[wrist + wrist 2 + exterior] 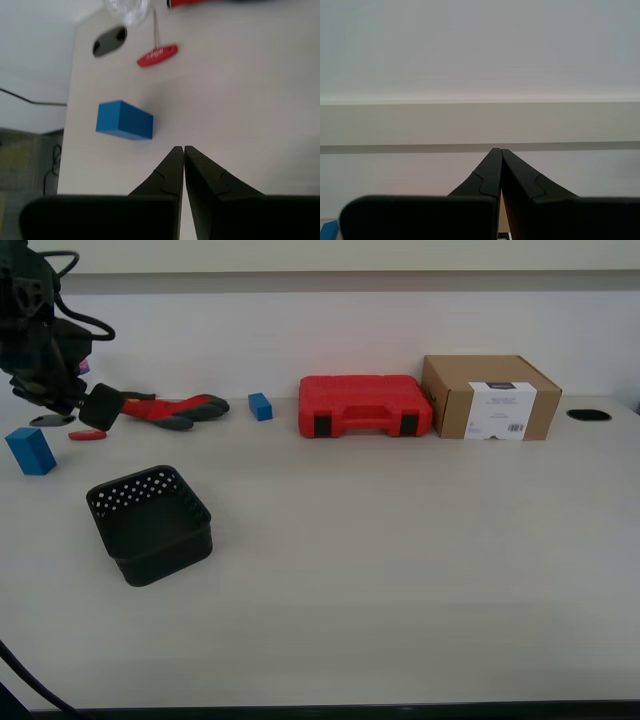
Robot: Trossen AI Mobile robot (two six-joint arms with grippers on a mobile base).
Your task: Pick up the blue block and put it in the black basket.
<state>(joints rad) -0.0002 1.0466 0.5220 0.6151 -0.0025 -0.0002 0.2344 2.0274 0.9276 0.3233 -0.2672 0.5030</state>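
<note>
My first claw hangs above the desk with its jaws pressed together and nothing between them; the blue block lies just beyond its tips and a little to one side, untouched on the desk. In the exterior view that block stands at the far left edge, near the dark arm at the view's upper left, while the black basket sits nearer the camera and to the block's right, holding nothing. So the task looks barely begun: grasping, lifting and dropping into the basket all remain. My second claw is likewise closed and empty, facing a pale wall. The first wrist view alone shows a red-handled tool and an oval desk hole; only the exterior view shows the basket, a smaller blue block, a red case and a cardboard box.
</note>
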